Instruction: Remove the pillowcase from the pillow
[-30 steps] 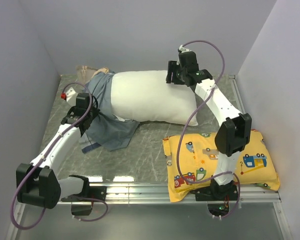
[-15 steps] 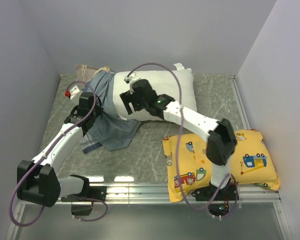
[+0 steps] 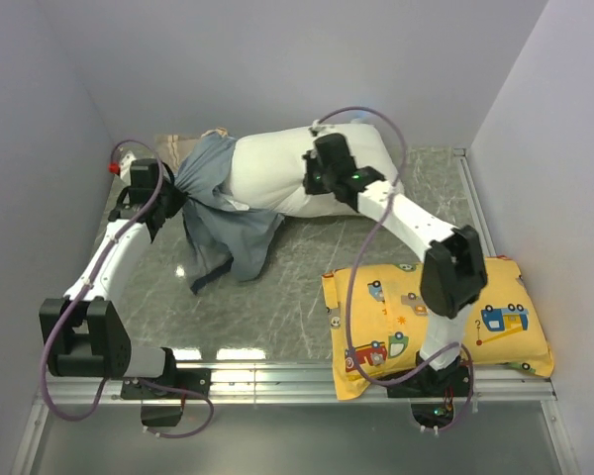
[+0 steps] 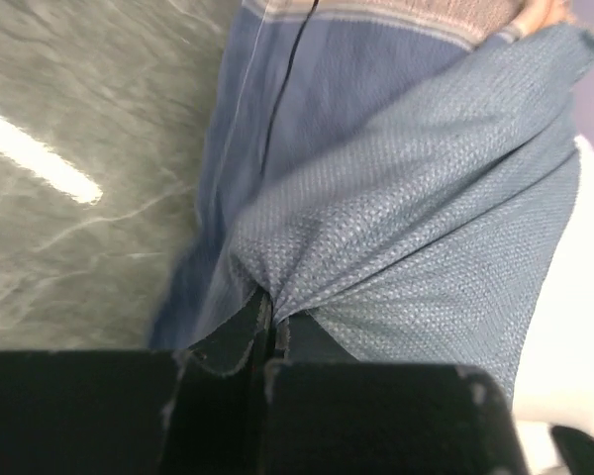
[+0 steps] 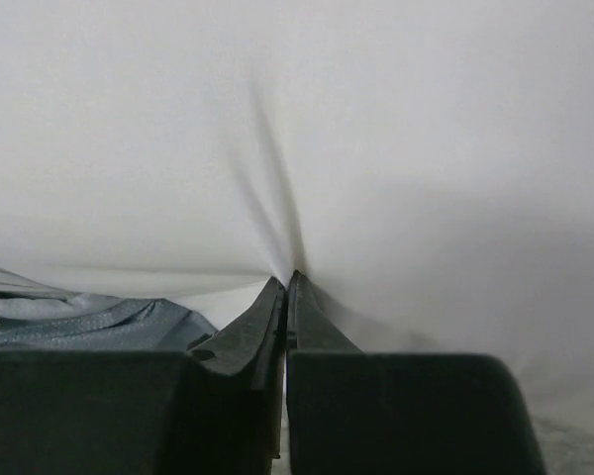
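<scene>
Both pairs of jaws pinched tight | left gripper (image 4: 266, 315): clamps bunched pillowcase (image 4: 406, 198) | right gripper (image 5: 286, 287): pinches pillow (image 5: 376, 148), pillowcase at its left

Grey marble-look table (image 3: 297, 287). The white pillow (image 3: 267, 178) lies along the back, with the pillowcase (image 3: 228, 233) bunched at its left end and spilling onto the table. A yellow cartoon pillow (image 3: 495, 341) sits front-right of the white one, overhanging the near edge.

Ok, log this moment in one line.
left gripper: shut on blue-grey striped fabric pillowcase | right gripper: shut on plump white pillow | pillowcase: partly off
</scene>
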Available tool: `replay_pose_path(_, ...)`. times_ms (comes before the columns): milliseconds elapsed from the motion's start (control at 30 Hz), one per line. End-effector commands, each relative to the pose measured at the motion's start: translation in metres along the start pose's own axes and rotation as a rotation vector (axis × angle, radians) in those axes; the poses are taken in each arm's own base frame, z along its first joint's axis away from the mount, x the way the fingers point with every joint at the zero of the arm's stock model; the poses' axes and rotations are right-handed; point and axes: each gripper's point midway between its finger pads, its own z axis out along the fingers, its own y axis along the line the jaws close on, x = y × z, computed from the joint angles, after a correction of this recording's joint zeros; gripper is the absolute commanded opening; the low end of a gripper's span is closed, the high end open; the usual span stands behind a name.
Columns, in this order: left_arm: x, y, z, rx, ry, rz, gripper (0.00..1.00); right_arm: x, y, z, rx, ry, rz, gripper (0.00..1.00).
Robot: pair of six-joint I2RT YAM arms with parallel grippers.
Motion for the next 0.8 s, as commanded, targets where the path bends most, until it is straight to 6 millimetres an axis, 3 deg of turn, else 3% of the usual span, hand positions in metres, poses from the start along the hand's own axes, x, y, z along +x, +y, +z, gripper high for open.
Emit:
replay_pose_path(0, -0.1, 0.039, 0.004, -0.156, -0.257, -0.09, 0.0, -0.024, -0.129, -0.057, 0.358, -0.069, 0.128, 0.0)
replay_pose_path(100, -0.119, 0.051, 0.016, -0.212, -0.268, -0.087, 0.0, -0.03, -0.139, -0.075, 0.353, -0.114, 0.168, 0.0)
replay_pose_path(133, -0.117, 0.047, 0.02, -0.199, -0.249, -0.08, 0.0, -0.031, -0.131, -0.074, 0.31, -0.114, 0.17, 0.0)
replay_pose_path(233, -0.112, 0.01, 0.029, -0.04, -0.183, -0.035, 0.0, -0.031, -0.1, -0.072, 0.188, -0.102, 0.168, 0.0)
replay_pose_path(267, -0.104, -0.014, 0.028, 0.043, -0.149, -0.008, 0.01, -0.031, -0.091, -0.072, 0.157, -0.102, 0.168, 0.0)
replay_pose_path(467, -0.088, -0.083, 0.014, 0.165, -0.1, 0.164, 0.35, -0.026, -0.033, -0.066, -0.018, -0.104, 0.173, 0.0)
replay_pose_path(500, -0.087, -0.083, 0.012, 0.164, -0.088, 0.191, 0.44, -0.024, -0.03, -0.061, -0.025, -0.095, 0.177, 0.0)
replay_pose_path(567, -0.072, -0.108, -0.001, 0.205, -0.075, 0.235, 0.53, -0.023, -0.02, -0.057, -0.046, -0.087, 0.178, 0.0)
replay_pose_path(600, -0.068, -0.111, -0.005, 0.202, -0.074, 0.253, 0.61, -0.022, -0.018, -0.053, -0.048, -0.08, 0.181, 0.0)
replay_pose_path(700, -0.057, -0.123, -0.027, 0.212, -0.089, 0.267, 0.69, -0.02, -0.015, -0.046, -0.052, -0.082, 0.194, 0.0)
replay_pose_path(767, -0.037, -0.129, -0.046, 0.214, -0.072, 0.279, 0.72, -0.019, -0.013, -0.044, -0.053, -0.076, 0.202, 0.0)
